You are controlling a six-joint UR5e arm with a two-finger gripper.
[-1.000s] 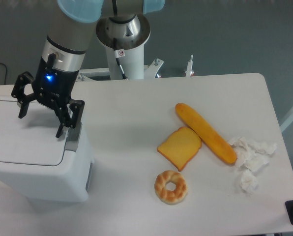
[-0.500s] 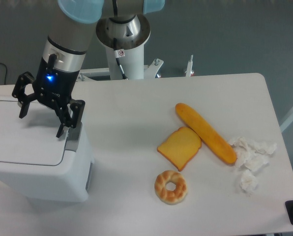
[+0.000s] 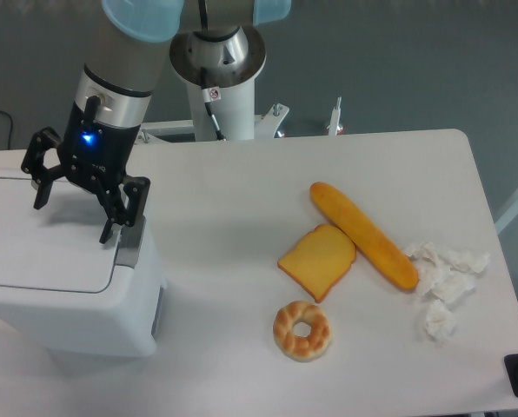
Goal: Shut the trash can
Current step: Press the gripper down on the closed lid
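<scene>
- My gripper (image 3: 74,217) hangs over the lid of the trash can (image 3: 63,278), fingers spread wide with nothing between them; a blue light glows on my wrist.
- One fingertip (image 3: 109,233) sits just above the grey latch strip (image 3: 129,247) at the lid's right edge; whether it touches, I cannot tell.
- The trash can stands at the table's (image 3: 242,200) left end, lid lying flat, its long axis running left to right, latch side facing the bread.
- I can read no writing on the can; a small red-and-white sticker (image 3: 213,94) on my base is too small to read.
- Well to the right lie a baguette (image 3: 363,234), a bread slice (image 3: 318,261) touching it, a bagel (image 3: 302,330) and crumpled tissue (image 3: 443,282).
</scene>
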